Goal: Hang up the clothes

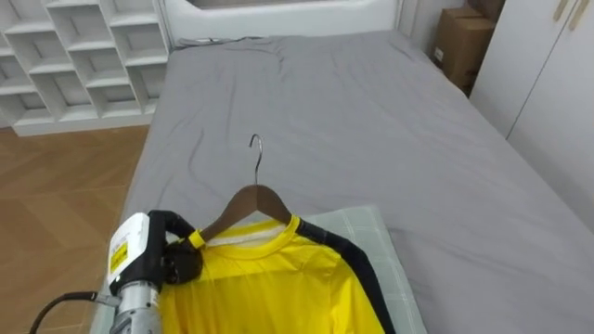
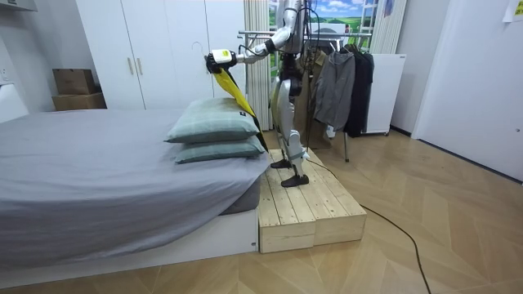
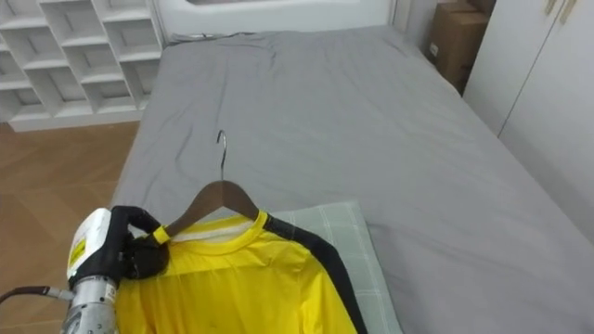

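Shirt point(image 1: 269, 278), yellow, on hanger point(image 1: 255, 199): left hand point(image 1: 176, 255) clenched round hanger's shoulder above pillows point(image 1: 371, 232). Rack point(image 2: 249, 33) behind robot; hanging outstanding.

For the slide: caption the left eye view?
Left hand holds hanger with yellow shirt over the bed.
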You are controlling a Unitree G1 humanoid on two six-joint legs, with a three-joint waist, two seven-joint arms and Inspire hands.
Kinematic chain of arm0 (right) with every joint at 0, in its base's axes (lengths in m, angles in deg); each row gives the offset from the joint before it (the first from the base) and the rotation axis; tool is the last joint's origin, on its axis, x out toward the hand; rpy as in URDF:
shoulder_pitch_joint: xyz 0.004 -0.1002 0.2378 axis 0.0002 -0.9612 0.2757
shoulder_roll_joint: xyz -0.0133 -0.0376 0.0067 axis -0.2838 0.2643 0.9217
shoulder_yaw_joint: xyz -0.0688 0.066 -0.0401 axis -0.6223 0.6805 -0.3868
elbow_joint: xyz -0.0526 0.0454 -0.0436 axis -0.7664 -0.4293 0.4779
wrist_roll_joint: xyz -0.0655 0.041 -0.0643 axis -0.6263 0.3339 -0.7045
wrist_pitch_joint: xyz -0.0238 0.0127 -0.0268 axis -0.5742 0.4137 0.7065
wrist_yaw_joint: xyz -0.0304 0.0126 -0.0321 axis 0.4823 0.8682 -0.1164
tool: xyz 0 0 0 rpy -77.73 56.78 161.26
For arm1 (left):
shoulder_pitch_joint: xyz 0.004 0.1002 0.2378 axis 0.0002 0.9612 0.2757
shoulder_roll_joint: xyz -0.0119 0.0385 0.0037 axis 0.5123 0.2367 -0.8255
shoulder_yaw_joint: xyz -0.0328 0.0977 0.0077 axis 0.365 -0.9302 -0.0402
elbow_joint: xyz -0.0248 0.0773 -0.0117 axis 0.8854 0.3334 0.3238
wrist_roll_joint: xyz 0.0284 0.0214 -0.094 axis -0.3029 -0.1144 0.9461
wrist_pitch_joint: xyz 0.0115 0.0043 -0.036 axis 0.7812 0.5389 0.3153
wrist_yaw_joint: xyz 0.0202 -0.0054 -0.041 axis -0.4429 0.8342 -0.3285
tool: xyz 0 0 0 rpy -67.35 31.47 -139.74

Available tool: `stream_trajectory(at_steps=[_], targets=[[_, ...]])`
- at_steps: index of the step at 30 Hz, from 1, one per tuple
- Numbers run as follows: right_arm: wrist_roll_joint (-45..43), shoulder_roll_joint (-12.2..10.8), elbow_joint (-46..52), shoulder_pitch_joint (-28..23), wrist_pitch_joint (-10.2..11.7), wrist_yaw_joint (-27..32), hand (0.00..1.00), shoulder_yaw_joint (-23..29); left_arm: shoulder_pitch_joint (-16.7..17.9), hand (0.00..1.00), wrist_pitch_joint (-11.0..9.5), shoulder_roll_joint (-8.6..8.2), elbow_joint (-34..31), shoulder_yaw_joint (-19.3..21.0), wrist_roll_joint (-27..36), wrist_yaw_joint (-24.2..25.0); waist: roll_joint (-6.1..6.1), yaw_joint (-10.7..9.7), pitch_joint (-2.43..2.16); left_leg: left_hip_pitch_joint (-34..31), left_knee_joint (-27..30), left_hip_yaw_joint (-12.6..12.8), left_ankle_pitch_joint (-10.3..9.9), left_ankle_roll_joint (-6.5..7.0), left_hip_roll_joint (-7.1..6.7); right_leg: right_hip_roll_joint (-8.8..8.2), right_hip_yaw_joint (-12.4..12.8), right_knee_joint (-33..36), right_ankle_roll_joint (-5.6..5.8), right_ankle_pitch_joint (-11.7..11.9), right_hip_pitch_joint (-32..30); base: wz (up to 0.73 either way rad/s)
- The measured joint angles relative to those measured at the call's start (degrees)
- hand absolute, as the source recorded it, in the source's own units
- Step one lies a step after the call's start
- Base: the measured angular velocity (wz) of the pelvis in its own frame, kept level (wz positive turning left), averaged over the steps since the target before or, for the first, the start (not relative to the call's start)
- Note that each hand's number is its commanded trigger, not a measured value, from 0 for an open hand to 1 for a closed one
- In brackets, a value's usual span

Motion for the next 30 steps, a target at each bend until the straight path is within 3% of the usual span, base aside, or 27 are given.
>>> stream_trajectory(at_steps=[10,14,20,30], targets=[[0.1,0.01,-0.2,-0.1,-0.01,-1.14,0.0,0.02,0.72,1.0,-0.23,0.0,-0.16,-0.04,0.07,-2.48,-0.23,0.07,-0.15,0.8,-0.39,-0.41,0.0,0.0,-0.05,0.0,-0.2,-0.68,0.0,0.0,1.0,0.01],[-0.3,-0.01,-0.13,-1.05,0.1,0.09,0.0,0.06,0.96,1.0,-0.29,0.01,-2.47,0.01,-0.03,-2.81,-0.19,0.33,-0.43,0.78,-0.41,-0.68,0.04,-0.06,-0.08,0.0,-0.7,-0.81,0.0,0.0,1.3,0.05],[-8.39,0.02,0.04,-1.28,0.63,3.9,0.0,1.84,3.89,1.0,-0.84,0.6,-9.97,0.04,-0.14,-5.18,-0.24,0.29,-0.76,1.12,-0.59,-0.65,0.05,-0.07,-0.08,-0.01,-0.68,-0.77,0.0,0.0,1.48,0.0],[-21.36,0.54,3.23,0.71,0.6,16.9,0.0,3.32,5.07,1.0,-0.88,0.88,-10.18,-0.13,0.09,-7.55,-1.8,0.66,-0.37,2.35,-0.9,-0.19,0.11,-0.15,-0.08,0.06,-0.28,-0.65,0.04,-0.06,2.58,-0.02]])
